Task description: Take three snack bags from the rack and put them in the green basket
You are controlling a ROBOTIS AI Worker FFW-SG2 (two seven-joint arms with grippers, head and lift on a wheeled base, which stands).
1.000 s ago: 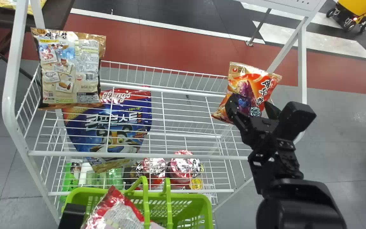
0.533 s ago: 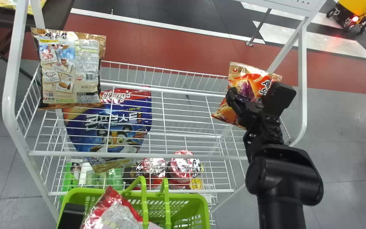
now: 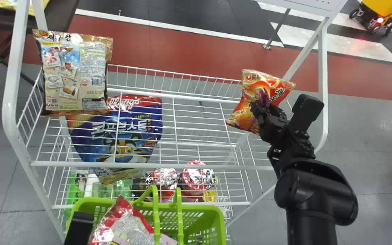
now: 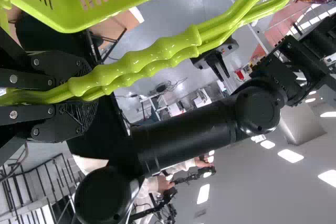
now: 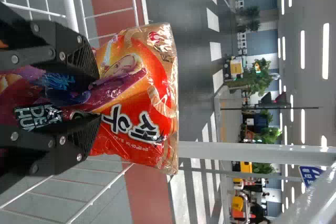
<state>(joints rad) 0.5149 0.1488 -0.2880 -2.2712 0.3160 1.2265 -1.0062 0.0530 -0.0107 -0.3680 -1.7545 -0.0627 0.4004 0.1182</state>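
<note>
Far left: a tan snack bag (image 3: 75,73) stands on the upper shelf of the rack (image 3: 155,165), its broad printed back squarely towards the head camera, an easy target for fingers. Behind the wires lies a blue cereal bag (image 3: 124,131), apparently lower down and awkward to get at from above.

Bottom left, the left gripper (image 4: 88,92) is clamped around the paired handles (image 4: 152,57) of the green basket (image 3: 208,217). Probably a holding job: both handles drawn together, the basket hanging at the rack's front so the other arm has a short carry. A red-and-silver bag (image 3: 123,221) sits at the basket's left, its corner poking above the rim – likely one of the three, with room beside it for more.

Right end: the right gripper (image 5: 98,97) has its fingers closed on the orange snack bag (image 3: 250,88), film creased and gathered between them. The bag tilts over the rack's right end, held by its middle, presumably to steady a slippery packet. Next it wants lifting clear of the wire edge – a snag could twist it loose – then bringing across to the basket. The tan one looks a sensible third.
</note>
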